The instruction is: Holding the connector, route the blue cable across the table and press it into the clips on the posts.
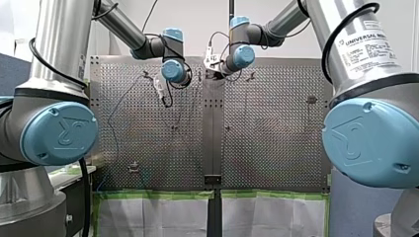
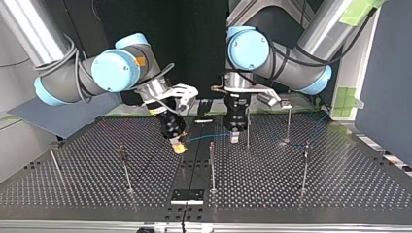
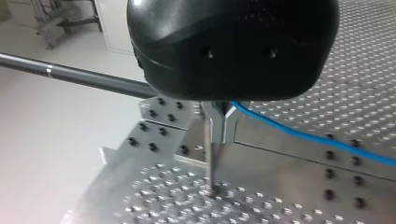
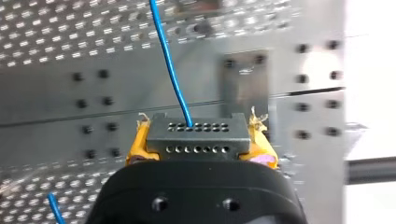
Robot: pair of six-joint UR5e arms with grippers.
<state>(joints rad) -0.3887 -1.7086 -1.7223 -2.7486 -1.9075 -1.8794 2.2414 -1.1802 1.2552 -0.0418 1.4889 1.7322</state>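
Table (image 2: 291,194) is carrying thin upright posts (image 2: 212,165), with both arms reaching in over its middle. Right gripper (image 4: 198,140) is clamping the grey connector (image 4: 196,136) between yellow pads (image 4: 137,145), hovering just above the centre strip in the top view. Left gripper (image 2: 235,137) is hanging near it, metal fingers (image 3: 219,123) pinching the blue cable (image 3: 303,136), which is running from the connector across to them, one post standing just ahead

A pale wall (image 1: 197,19) fills the front view's top — green-taped white sheeting (image 1: 153,215) lines its bottom.
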